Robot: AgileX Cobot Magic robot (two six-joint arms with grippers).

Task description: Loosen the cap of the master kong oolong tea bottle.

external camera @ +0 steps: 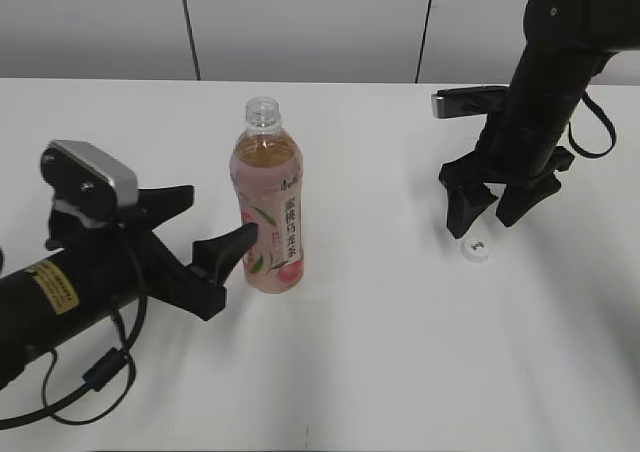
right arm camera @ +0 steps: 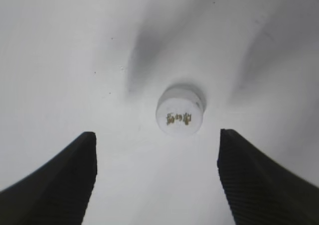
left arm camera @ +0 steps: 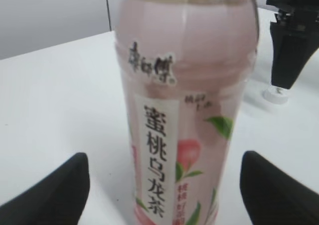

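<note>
Uncapped upright bottle [external camera: 267, 202]; white cap [external camera: 476, 249] on table

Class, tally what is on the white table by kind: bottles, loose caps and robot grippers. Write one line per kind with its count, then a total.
Bottles: 1, the tea bottle, standing upright with its neck uncapped.
Loose caps: 1, the white cap lying on the table.
Grippers: 2, the left gripper and the right gripper, both open.
Total: 4
</note>
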